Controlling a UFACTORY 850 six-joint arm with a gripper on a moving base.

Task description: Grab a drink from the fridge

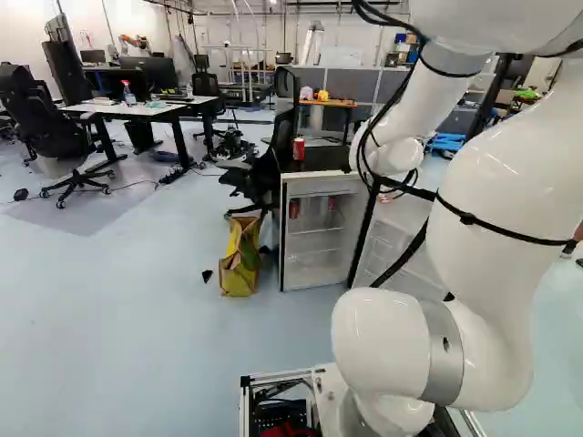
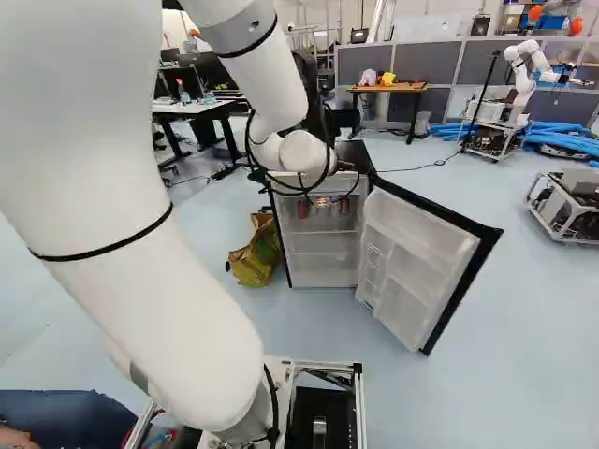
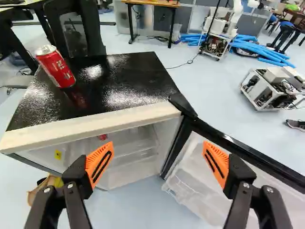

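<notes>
- Cans (image 2: 302, 208) stand inside the fridge (image 3: 128, 74), high up; another can (image 3: 56, 67) sits on top, near the edge away from the door (image 2: 412, 262).
- Door's wide open; I'd say reaching in comes next.
- Gripper (image 3: 158, 148): jaws spread, holding nothing; it should drop below the top's front edge, then ease inward.

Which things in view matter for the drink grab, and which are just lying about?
Job:
- open fridge
- its door
- red cans inside
- red can on top, possibly
- open gripper

Lying about:
- yellow bag
- office chair
- blue tubes
- another robot
</notes>
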